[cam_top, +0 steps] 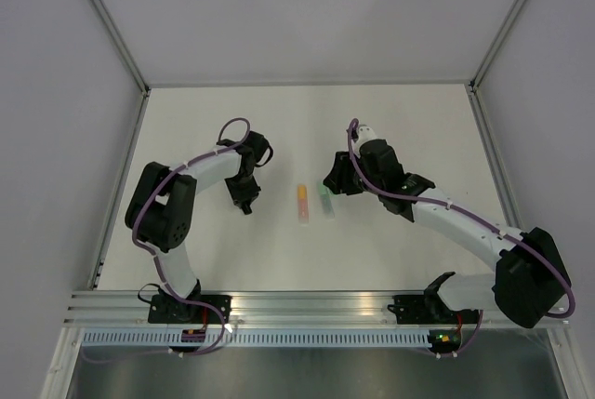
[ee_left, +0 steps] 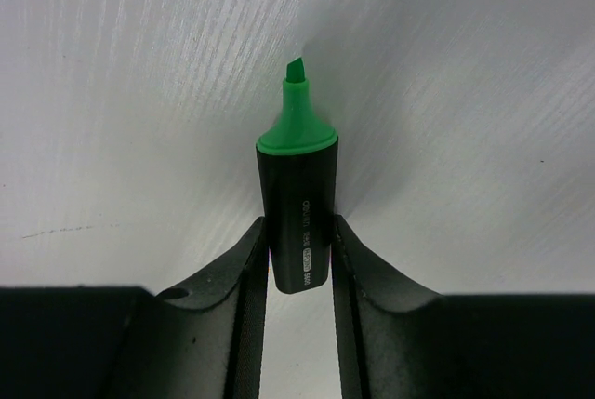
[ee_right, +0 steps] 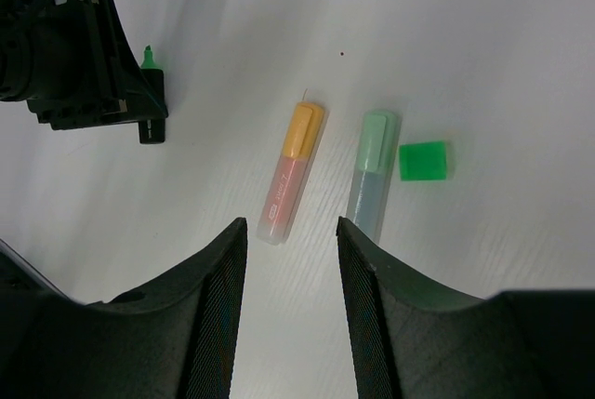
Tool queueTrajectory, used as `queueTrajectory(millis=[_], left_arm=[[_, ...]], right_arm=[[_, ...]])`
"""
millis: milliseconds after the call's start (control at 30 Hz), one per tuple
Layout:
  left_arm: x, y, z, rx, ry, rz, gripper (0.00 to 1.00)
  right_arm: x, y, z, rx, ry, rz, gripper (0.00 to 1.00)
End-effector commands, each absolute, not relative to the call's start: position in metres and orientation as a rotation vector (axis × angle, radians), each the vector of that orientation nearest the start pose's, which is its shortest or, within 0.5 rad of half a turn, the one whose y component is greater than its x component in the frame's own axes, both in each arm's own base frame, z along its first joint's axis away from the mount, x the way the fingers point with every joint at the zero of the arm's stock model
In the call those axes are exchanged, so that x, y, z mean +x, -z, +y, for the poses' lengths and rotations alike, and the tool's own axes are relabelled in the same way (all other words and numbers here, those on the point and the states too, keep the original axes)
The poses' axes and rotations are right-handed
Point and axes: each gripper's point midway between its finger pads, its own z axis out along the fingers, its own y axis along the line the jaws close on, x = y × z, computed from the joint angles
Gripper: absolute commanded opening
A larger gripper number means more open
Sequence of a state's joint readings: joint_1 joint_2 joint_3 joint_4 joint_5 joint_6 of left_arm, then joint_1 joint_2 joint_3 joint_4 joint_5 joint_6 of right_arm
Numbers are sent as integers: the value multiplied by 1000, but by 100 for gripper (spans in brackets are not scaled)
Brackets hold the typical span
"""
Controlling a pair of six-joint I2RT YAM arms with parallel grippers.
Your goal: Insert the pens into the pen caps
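My left gripper is shut on the black-barrelled marker. Its bare green tip points away, just above the white table. In the top view this gripper is left of centre. An orange-ended pen and a pale green pen lie side by side mid-table. A loose bright green cap lies right beside the pale pen. My right gripper is open and empty, hovering just short of the two pens. The left gripper with its marker shows at upper left there.
The white table is walled by grey panels on three sides, with an aluminium rail along the near edge. The two pens lie between the arms. The right arm stretches across the right half.
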State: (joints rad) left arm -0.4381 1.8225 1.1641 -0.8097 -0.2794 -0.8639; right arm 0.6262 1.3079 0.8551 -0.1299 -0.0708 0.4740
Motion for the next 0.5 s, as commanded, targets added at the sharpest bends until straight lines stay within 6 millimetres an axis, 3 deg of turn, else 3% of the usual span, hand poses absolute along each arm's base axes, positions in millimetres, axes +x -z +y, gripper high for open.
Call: queueTrajectory(millis=[0,100,233,400,467], left_arm=[[268,7,-100,-598,-392,2910,35],[266,6,-96,-598,-422,2899,42],[262,8,-93,-604,-441,2906,44],[257,12,-95,-646,-418,2913,40],[253,16,-97,-662,-406,2931,34]], right_arm=[[295,-165,248,-213,-699,2163,50],[294,-167,248,-211,-704,2158,50],[293,-168,249,-215,-709,2155,50],[293,-169,247,-210,-705,2152,50],[293,-170,247,-210,-706,2150,50]])
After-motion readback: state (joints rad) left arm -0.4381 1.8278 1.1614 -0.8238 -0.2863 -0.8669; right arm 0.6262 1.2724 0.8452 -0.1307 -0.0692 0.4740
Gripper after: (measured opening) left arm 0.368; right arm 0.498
